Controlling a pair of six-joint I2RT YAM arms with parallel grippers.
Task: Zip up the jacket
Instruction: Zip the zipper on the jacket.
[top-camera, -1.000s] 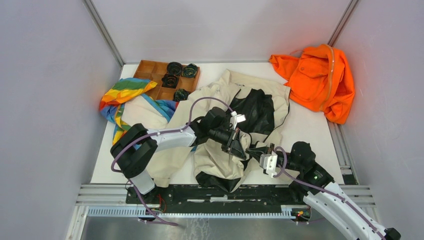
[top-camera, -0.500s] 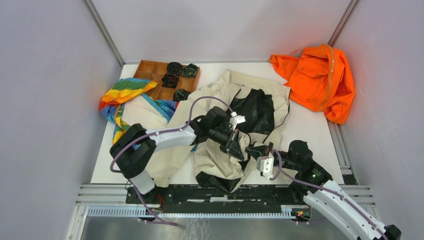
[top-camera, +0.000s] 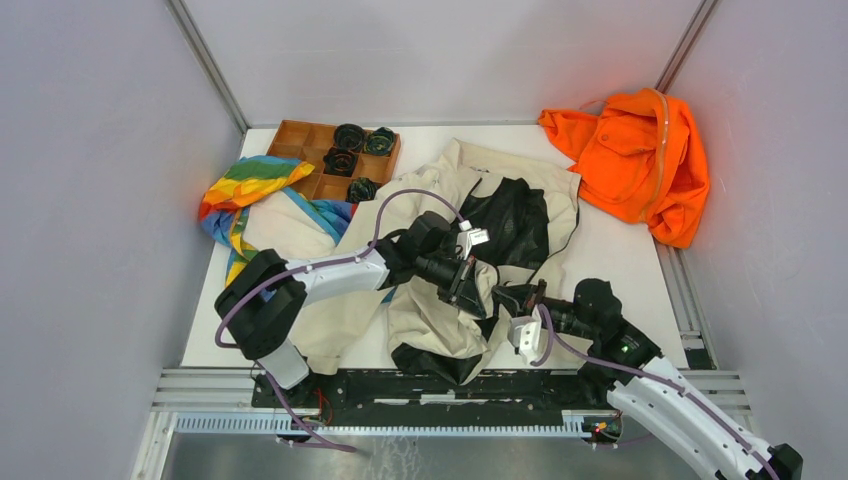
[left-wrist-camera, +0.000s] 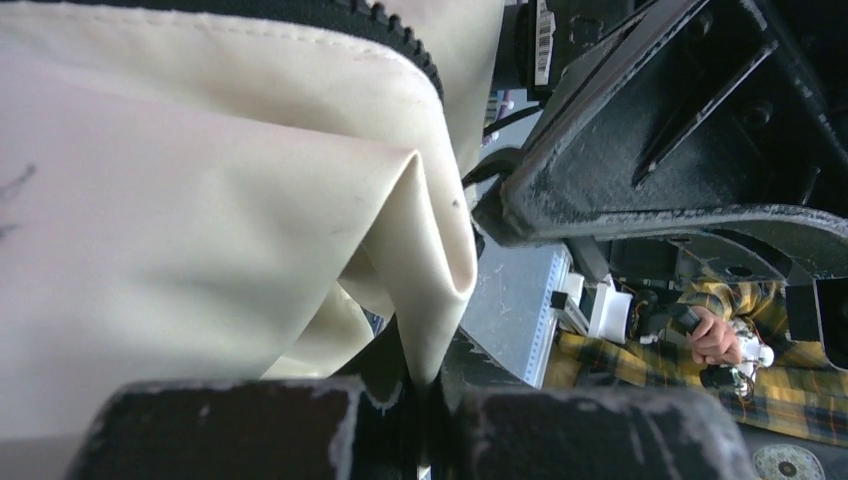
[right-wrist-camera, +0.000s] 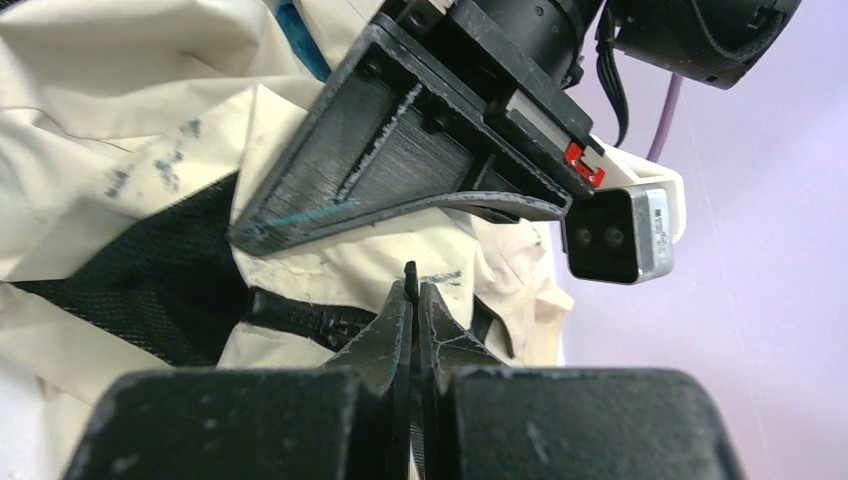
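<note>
The beige jacket (top-camera: 428, 325) lies open and crumpled across the middle of the table, its black lining (top-camera: 515, 215) showing. My left gripper (top-camera: 470, 288) is shut on a raised fold of the cream fabric (left-wrist-camera: 420, 250) next to the dark zipper edge (left-wrist-camera: 405, 45). My right gripper (top-camera: 512, 298) faces it from the right, close by. Its jaws (right-wrist-camera: 412, 300) are shut on a thin black tab that sticks up between the tips. That tab sits at the jacket's dark zipper (right-wrist-camera: 300, 315). The left gripper's finger (right-wrist-camera: 400, 150) fills the upper right wrist view.
A bright orange garment (top-camera: 635, 160) is heaped at the back right corner. A rainbow-striped cloth (top-camera: 245, 190) lies at the left, partly under a jacket sleeve. A wooden compartment tray (top-camera: 300, 140) with dark round pieces stands at the back left. Bare white table (top-camera: 625, 265) shows right of the jacket.
The right arm has shifted slightly forward. The left gripper has barely moved. Both stayed shut.
</note>
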